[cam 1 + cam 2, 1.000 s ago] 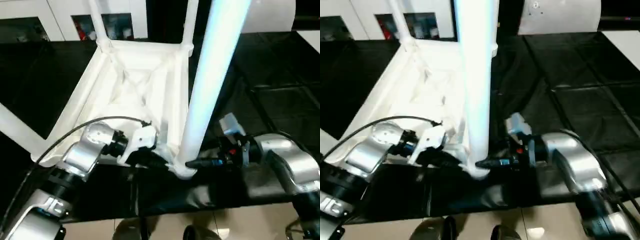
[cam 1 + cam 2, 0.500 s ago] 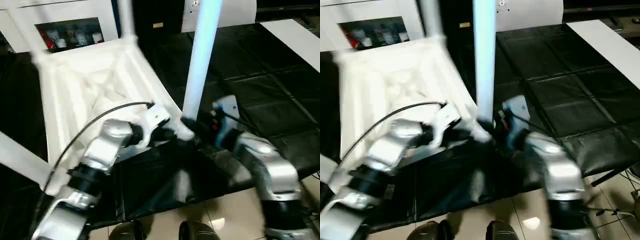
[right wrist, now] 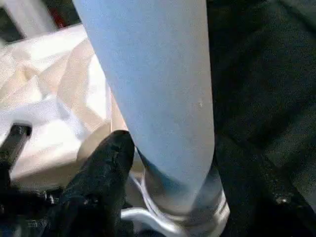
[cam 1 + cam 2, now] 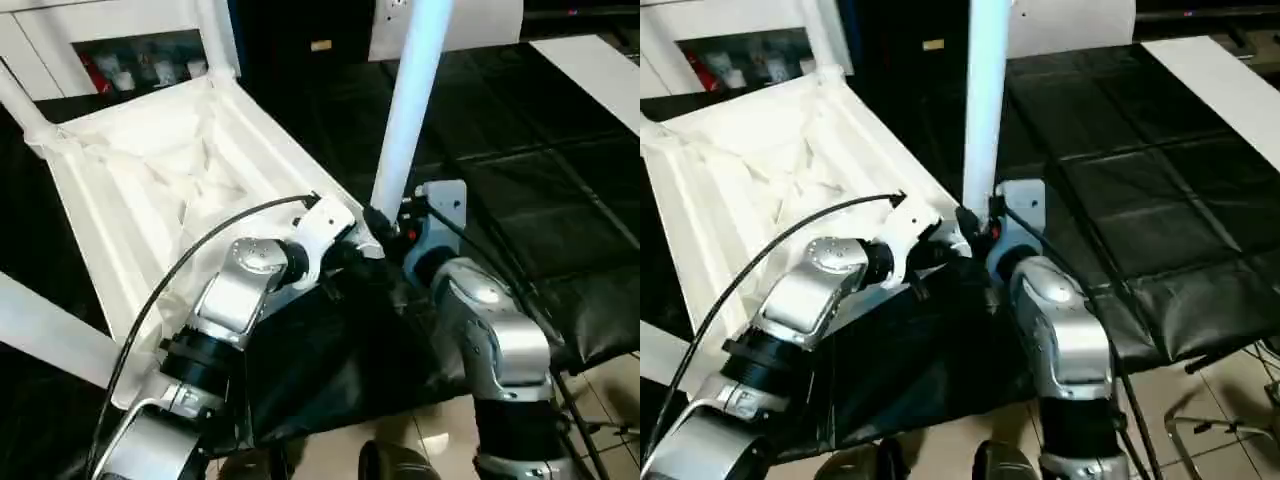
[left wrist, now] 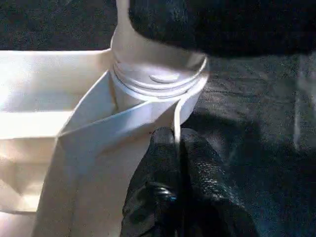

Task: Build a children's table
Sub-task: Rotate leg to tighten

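Observation:
The children's table lies upside down, its ribbed white underside [image 4: 150, 180] facing up on the black mat. A long white leg [image 4: 410, 90] stands upright in the near right corner socket [image 5: 158, 74]. Other legs rise from the far corners [image 4: 215, 40] [image 4: 20, 105], and one shows at the near left [image 4: 50, 335]. My left gripper [image 5: 176, 140] is shut on the thin rim of the top just beside that socket [image 4: 352, 250]. My right gripper [image 4: 385, 225] sits at the foot of the upright leg [image 3: 153, 74], one black finger [image 3: 106, 163] on each side of it.
Black padded mats [image 4: 520, 180] cover the work surface, with a white board [image 4: 590, 70] at the far right. A white cabinet with dark glass-fronted compartments [image 4: 130, 60] stands behind. A black cable [image 4: 180, 270] loops over my left forearm. Pale floor tiles [image 4: 440, 440] lie just before me.
The whole picture has shifted, so the camera has moved. My right forearm has swung from the right side round to the near side of the leg. The left gripper keeps its pinch on the rim.

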